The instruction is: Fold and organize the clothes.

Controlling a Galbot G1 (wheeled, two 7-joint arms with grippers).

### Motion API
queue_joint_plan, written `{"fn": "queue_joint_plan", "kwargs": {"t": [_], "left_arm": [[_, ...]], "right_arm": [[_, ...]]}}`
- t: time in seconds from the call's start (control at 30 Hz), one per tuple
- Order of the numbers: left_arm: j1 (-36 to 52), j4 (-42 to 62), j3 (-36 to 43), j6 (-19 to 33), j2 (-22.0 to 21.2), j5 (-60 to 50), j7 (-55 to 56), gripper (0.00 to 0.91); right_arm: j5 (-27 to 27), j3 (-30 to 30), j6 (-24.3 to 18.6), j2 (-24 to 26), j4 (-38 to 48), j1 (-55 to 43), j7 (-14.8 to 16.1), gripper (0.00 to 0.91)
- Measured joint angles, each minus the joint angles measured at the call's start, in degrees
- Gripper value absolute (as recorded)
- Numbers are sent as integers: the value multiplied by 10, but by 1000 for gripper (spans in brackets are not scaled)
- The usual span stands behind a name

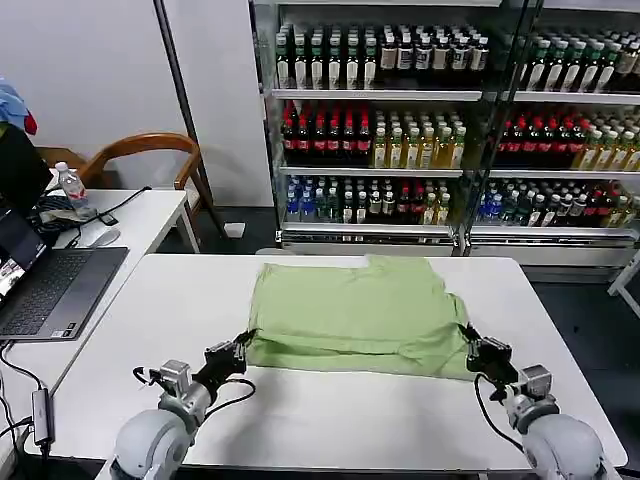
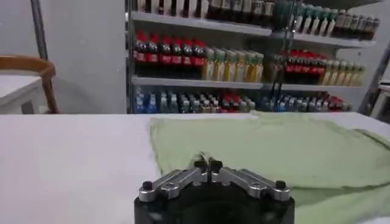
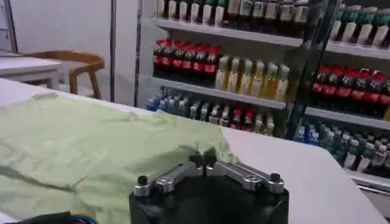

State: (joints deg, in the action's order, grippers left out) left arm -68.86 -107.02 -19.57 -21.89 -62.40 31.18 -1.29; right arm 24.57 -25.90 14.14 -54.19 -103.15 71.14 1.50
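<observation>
Both pincers, left (image 1: 241,345) and right (image 1: 468,335), pinch the polo shirt's (image 1: 355,312) near corners; bare table (image 1: 330,420) around.

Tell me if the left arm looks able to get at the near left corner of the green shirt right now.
Probably yes. The left tool, fingers closed, already sits at the near left corner of the green shirt, with nothing standing between them on the white table.
</observation>
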Motion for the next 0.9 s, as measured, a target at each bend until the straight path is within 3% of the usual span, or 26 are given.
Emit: {"fn": "queue_joint_plan", "kwargs": {"t": [0.37, 0.4, 0.43, 0.9], "left_arm": [[44, 62, 16, 11, -3, 10, -2, 50], [47, 66, 16, 12, -4, 11, -1, 141], [50, 70, 16, 12, -5, 13, -2, 907], [66, 97, 30, 20, -4, 14, -5, 907]], "right_arm": [[-13, 34, -4, -8, 43, -41, 3, 0], [-14, 36, -5, -9, 45, -43, 3, 0], [-16, 39, -6, -10, 47, -44, 3, 907], [-45, 61, -15, -23, 87, -81, -20, 907]]}}
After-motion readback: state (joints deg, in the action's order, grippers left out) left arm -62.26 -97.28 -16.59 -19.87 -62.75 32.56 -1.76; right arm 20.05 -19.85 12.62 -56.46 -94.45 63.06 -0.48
